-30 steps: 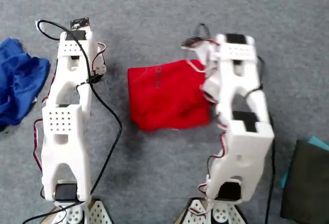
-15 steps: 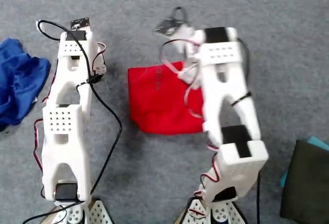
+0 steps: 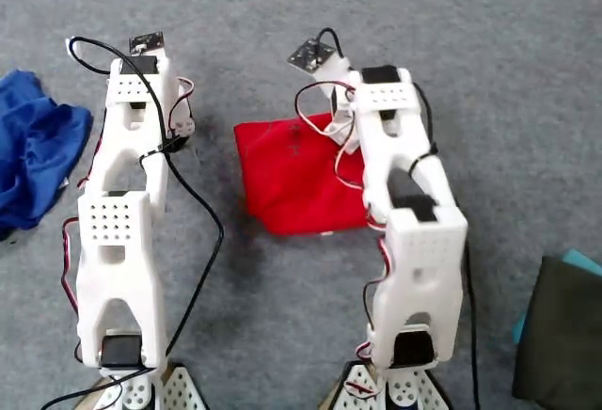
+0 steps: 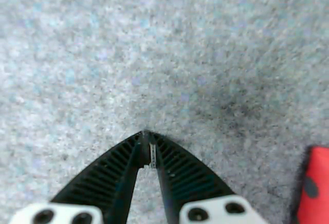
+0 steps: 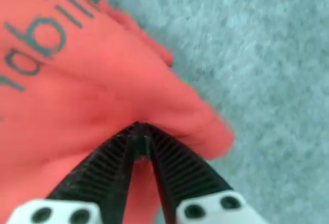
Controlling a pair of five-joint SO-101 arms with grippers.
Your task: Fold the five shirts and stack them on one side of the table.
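Observation:
A red shirt (image 3: 292,184) lies partly folded on the grey table (image 3: 282,316) between the two arms. My right gripper (image 5: 140,131) is shut, its tips pinching a puckered fold of the red shirt (image 5: 77,90) near its edge. In the high view the right arm (image 3: 395,165) reaches over the shirt's right part and hides it. My left gripper (image 4: 148,142) is shut and empty over bare table, with a corner of the red shirt (image 4: 313,188) beside it. A crumpled blue shirt (image 3: 33,156) lies at the left edge.
A dark folded garment (image 3: 564,335) sits at the table's front right corner, with a teal one (image 3: 585,261) peeking from under it. The left arm (image 3: 122,203) stands between the blue and red shirts. Open table lies beyond the red shirt.
The right arm swung left from the red shirt's right edge to over the shirt. The shirt's right side drew in slightly. The left arm stayed put.

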